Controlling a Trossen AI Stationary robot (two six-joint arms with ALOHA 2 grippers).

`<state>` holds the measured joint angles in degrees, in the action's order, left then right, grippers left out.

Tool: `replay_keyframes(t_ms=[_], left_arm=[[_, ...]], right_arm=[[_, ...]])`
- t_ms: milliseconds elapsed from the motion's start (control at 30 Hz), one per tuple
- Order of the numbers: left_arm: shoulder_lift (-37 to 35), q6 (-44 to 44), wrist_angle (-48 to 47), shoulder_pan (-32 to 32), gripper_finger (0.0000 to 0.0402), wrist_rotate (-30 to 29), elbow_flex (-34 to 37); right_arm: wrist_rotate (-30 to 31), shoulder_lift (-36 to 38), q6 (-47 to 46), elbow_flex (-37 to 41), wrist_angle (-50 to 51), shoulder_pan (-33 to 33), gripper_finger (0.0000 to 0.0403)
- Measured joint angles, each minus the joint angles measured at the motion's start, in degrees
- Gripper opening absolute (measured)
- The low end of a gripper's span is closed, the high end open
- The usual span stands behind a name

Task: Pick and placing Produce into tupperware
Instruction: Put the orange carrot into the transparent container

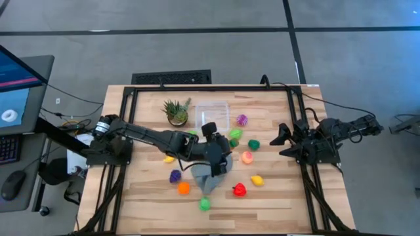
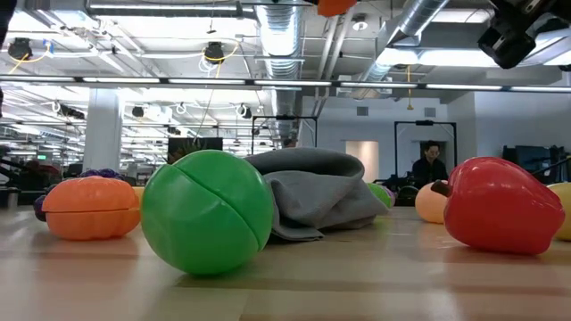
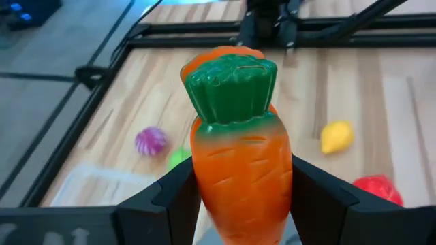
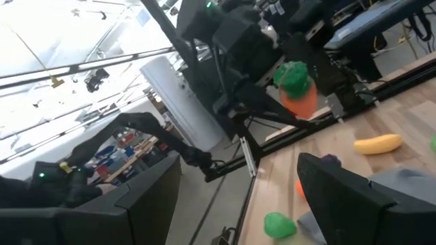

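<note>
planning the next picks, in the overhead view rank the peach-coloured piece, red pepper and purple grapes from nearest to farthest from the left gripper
From the left gripper, shut on the carrot:
1. Peach-coloured piece, just beside it toward the right arm.
2. Red pepper, toward the table's near edge.
3. Purple grapes, back along the left arm's side.

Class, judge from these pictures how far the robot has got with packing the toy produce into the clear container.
Done: nothing yet; the tupperware looks empty.
In hand: the left gripper is shut on the carrot, raised over the grey cloth.
Left: the pieces scattered on the table, such as the red piece, green ball and purple grapes. The right gripper waits at the right edge.
</note>
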<state>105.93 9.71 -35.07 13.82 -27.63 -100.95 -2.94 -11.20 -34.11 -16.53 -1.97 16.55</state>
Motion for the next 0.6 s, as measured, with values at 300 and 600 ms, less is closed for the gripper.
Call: replay_keyframes(t_ms=[300,600], left_arm=[[0.0,-7.5,3.41,-6.48,0.018,9.63,0.0],[-1.55,-11.78,-2.45,-11.06,0.018,15.94,0.02]], right_arm=[[0.0,0.0,-2.75,0.0,0.08,0.74,0.0317],[2.35,0.0,-4.98,0.0,0.22,0.72,0.0317]])
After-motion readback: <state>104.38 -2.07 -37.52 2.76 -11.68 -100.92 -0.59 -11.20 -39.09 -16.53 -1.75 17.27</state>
